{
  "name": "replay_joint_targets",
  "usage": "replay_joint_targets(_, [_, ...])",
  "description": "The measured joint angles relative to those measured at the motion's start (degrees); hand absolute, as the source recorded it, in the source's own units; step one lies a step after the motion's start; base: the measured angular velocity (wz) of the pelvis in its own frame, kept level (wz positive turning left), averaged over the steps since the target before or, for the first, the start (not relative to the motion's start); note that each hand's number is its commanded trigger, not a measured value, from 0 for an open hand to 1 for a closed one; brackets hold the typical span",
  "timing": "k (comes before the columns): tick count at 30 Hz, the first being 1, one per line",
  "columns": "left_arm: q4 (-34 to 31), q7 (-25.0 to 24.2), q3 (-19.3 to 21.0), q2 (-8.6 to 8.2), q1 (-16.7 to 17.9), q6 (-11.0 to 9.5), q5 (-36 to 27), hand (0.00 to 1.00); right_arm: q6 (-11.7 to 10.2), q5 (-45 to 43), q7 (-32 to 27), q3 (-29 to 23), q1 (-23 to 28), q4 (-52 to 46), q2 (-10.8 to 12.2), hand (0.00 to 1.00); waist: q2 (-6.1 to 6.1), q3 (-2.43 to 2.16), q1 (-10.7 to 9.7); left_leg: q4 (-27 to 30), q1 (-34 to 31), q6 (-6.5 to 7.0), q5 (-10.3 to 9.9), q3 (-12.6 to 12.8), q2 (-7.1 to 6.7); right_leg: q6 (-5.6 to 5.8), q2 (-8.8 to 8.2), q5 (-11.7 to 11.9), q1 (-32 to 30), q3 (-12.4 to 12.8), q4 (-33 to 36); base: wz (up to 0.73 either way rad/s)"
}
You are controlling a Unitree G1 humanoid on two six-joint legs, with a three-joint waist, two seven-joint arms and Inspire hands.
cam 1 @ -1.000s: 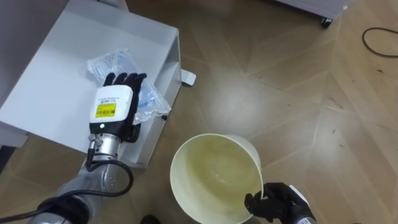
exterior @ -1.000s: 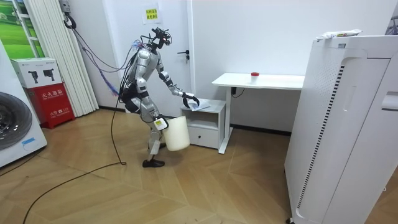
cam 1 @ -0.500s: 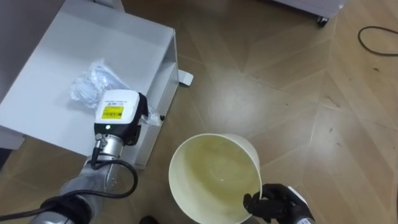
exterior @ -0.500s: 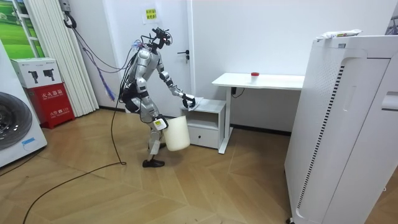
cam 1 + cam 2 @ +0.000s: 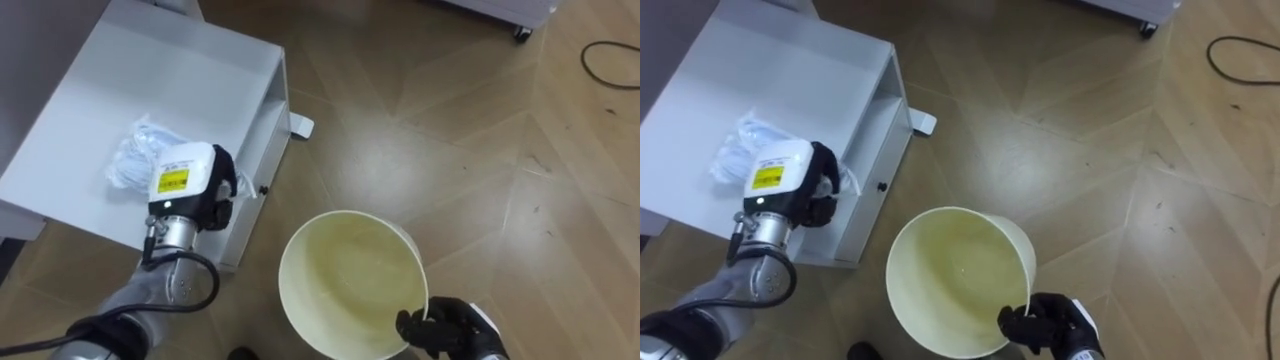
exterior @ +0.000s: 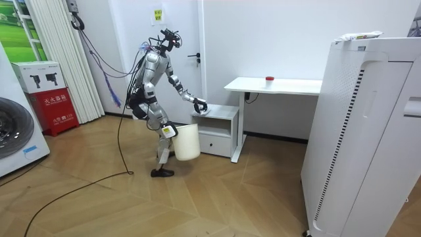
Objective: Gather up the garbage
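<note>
Left hand (image 5: 188,186): fingers curled down tight at the near edge of the plastic bag (image 5: 130,158). The back of the hand blocks my look at the contact. I read it as a pinch on a fold of the film, but I am not certain.

The rest of the bag lies crumpled on top of the white cabinet (image 5: 110,90), to the hand's left and close to the front edge.

Handling, my judgement:
- Thin clear film, next to weightless, soft, no shape of its own.
- It should collapse under the fingers, and it may slide on the smooth top rather than lift.
- The film is slippery, so a shallow pinch on a loose corner could let go.
- Better hold: bunch a thick fold from the middle of the crumple, fingers against thumb.
- Not fragile, so a hard squeeze does no harm.
- It may cling or drift on release, so I would let go low over the opening.

Right hand (image 5: 447,328): closed round the rim of the bucket (image 5: 340,270), holding it mouth up over the floor (image 5: 480,140). The bucket is in front of the cabinet and lower than its top, and looks empty inside. Bag and bucket are apart but near.
</note>
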Motion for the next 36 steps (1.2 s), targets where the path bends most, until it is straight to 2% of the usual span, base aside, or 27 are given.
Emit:
replay_joint_targets(3, [-3.4, -0.9, 0.5, -0.59, 3.0, -3.1, -10.9, 1.0, -0.5, -1.0, -0.6, 0.0, 0.1, 0.3, 0.5, 1.0, -0.19, -0.12, 0.4, -0.2, 0.9, 0.0, 0.0, 0.3, -0.13, 0.01, -0.06, 0.0, 0.5, 0.4, 0.0, 0.0])
replay_joint_targets(6, [-6.7, -3.8, 0.2, -2.5, 7.0, -4.9, -22.1, 1.0, -0.9, -0.9, -1.4, 0.6, 0.0, 1.3, 1.4, 1.0, -0.32, -0.21, 0.8, -1.1, 2.3, -0.01, 0.0, 0.9, -0.16, 0.02, -0.04, 0.0, 1.5, 0.9, -0.4, -0.03])
replay_joint_targets(8, [-7.8, -6.9, -0.2, -4.27, 10.0, -5.4, -27.3, 1.0, -0.9, -1.0, -2.1, 1.1, -0.1, 2.2, 2.2, 1.0, -0.99, -0.95, 1.2, -1.7, 3.3, -0.08, 0.1, 1.6, -0.25, 0.1, -0.02, 0.1, 1.8, 1.4, -0.6, -0.1])
replay_joint_targets(10, [-9.8, -11.1, -1.7, -6.86, 13.8, -5.5, -32.5, 1.0, -1.0, -0.9, -2.5, 1.7, 0.0, 4.3, 3.7, 1.0, -1.94, -2.37, 1.7, -2.8, 4.1, -0.28, 0.4, 2.1, -0.52, 0.11, -0.03, 0.2, 2.2, 1.6, -1.3, -0.03])
replay_joint_targets(11, [-10.0, -12.3, -2.2, -7.58, 14.5, -5.5, -33.3, 1.0, -1.0, -0.9, -2.5, 1.7, -0.1, 4.9, 4.1, 1.0, -2.14, -2.52, 1.7, -3.1, 4.4, -0.31, 0.5, 2.1, -0.87, 0.15, -0.04, 0.3, 2.5, 1.6, -1.6, 0.05])
replay_joint_targets(12, [-10.0, -14.6, -3.7, -9.12, 16.0, -5.5, -35.3, 1.0, -0.9, -0.9, -3.0, 1.9, 0.0, 5.4, 4.7, 1.0, -2.54, -2.85, 1.8, -3.7, 5.0, -0.36, 0.7, 2.0, -1.1, 0.25, -0.09, 0.4, 3.1, 1.6, -2.2, 0.06])
replay_joint_targets(15, [-9.9, -20.0, -6.1, -12.9, 19.1, -5.5, -41.1, 1.0, -0.9, -1.0, -3.6, 2.4, 0.1, 5.6, 5.4, 1.0, -2.93, -3.13, 2.1, -4.3, 5.7, -0.34, 0.8, 2.1, -0.97, 0.5, 0.13, 1.0, 4.1, 1.2, -3.8, -0.02])
replay_joint_targets(16, [-9.6, -22.5, -7.5, -13.57, 19.7, -5.3, -43.5, 1.0, -1.0, -0.9, -3.6, 2.9, 0.0, 5.5, 5.7, 1.0, -2.94, -3.13, 2.4, -4.5, 5.7, -0.28, 0.9, 2.1, -0.94, 0.58, 0.31, 1.3, 4.2, 1.2, -4.3, -0.06])
replay_joint_targets(19, [-9.3, -28.5, -9.2, -15.0, 21.3, -5.1, -45.9, 1.0, -1.1, -0.9, -3.6, 2.6, -0.1, 5.7, 5.8, 1.0, -2.98, -3.16, 3.5, -5.1, 5.7, -0.15, 0.9, 2.1, -1.05, 0.8, 0.4, 1.8, 4.3, 1.2, -5.1, -0.02])
replay_joint_targets(22, [-9.3, -33.1, -9.3, -14.67, 22.0, -3.6, -46.5, 1.0, -1.1, -1.2, -3.8, 2.6, -0.1, 5.8, 6.2, 1.0, -3.01, -3.17, 3.9, -5.2, 5.7, -0.14, 0.9, 2.1, -1.08, 0.82, 0.32, 1.8, 4.3, 1.2, -5.2, 0.0])
replay_joint_targets(28, [-9.4, -39.2, -10.6, -14.76, 22.5, -2.4, -48.7, 1.0, -1.1, -1.1, -4.2, 2.7, -0.1, 6.2, 6.4, 1.0, -3.18, -3.28, 5.1, -5.3, 5.8, -0.14, 0.9, 2.4, -0.91, 0.81, 0.88, 1.9, 4.2, 1.6, -5.2, -0.02])
replay_joint_targets(31, [-9.5, -40.3, -10.8, -15.2, 23.2, -2.2, -49.7, 1.0, -1.2, -1.0, -4.7, 2.7, 0.0, 6.2, 6.4, 1.0, -3.29, -3.35, 5.1, -5.3, 5.8, -0.14, 0.9, 2.6, -0.84, 0.8, 0.95, 1.9, 4.1, 1.7, -5.2, -0.02])
replay_joint_targets(32, [-9.6, -40.4, -10.8, -15.22, 23.3, -2.0, -49.7, 0.85, -1.2, -1.0, -4.7, 2.7, 0.0, 6.2, 6.3, 1.0, -3.31, -3.37, 5.1, -5.2, 5.8, -0.14, 0.9, 2.6, -0.81, 0.78, 0.98, 1.9, 4.1, 1.7, -5.2, 0.0])
replay_joint_targets(33, [-9.9, -40.6, -10.8, -15.22, 23.5, -1.9, -49.8, 0.53, -1.3, -1.0, -4.8, 2.7, 0.0, 6.3, 6.4, 1.0, -3.32, -3.41, 5.1, -5.2, 5.8, -0.14, 0.9, 2.6, -0.75, 0.75, 1.05, 1.9, 4.1, 1.7, -5.2, 0.0])
replay_joint_targets(34, [-10.1, -40.7, -10.8, -15.23, 23.5, -1.9, -49.7, 0.0, -1.5, -1.0, -4.9, 2.8, 0.0, 6.5, 6.4, 1.0, -3.32, -3.42, 5.1, -5.2, 5.8, -0.14, 0.9, 2.6, -0.71, 0.72, 1.08, 1.9, 4.1, 1.8, -5.2, 0.0])
replay_joint_targets(36, [-10.1, -41.1, -10.8, -15.25, 23.5, -1.9, -49.7, 0.0, -1.8, -1.1, -5.1, 2.8, 0.1, 6.6, 6.4, 1.0, -3.32, -3.43, 5.1, -5.1, 5.8, -0.15, 0.9, 2.8, -0.52, 0.65, 1.18, 2.0, 4.0, 1.8, -5.2, -0.04])
